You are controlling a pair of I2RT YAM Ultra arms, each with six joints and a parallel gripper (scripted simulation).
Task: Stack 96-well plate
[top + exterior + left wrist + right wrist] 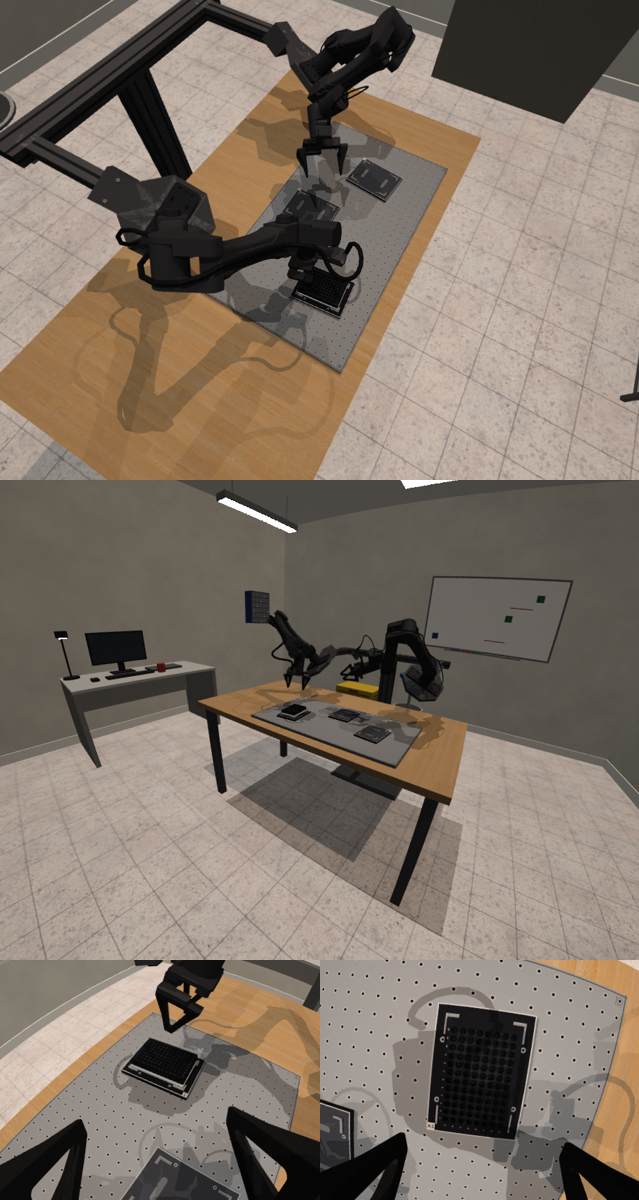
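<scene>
A black 96-well plate [479, 1078] lies flat in the nest at the pegboard's end, and it also shows in the left wrist view [163, 1066] and in the top view [324, 290]. In the left wrist view it looks thick, as if stacked on a second plate. My right gripper [178, 1017] hangs open above it, clear of the plate. In the right wrist view its fingers frame the plate from above. My left gripper [321, 157] is open and empty, high over an empty nest [179, 1194].
Two empty black nests [312, 206] [373, 178] lie on the grey pegboard [356, 248] on the wooden table. The right arm's forearm [268, 240] stretches high above the table. A small A1 mark [431, 1125] sits at one corner of the occupied nest.
</scene>
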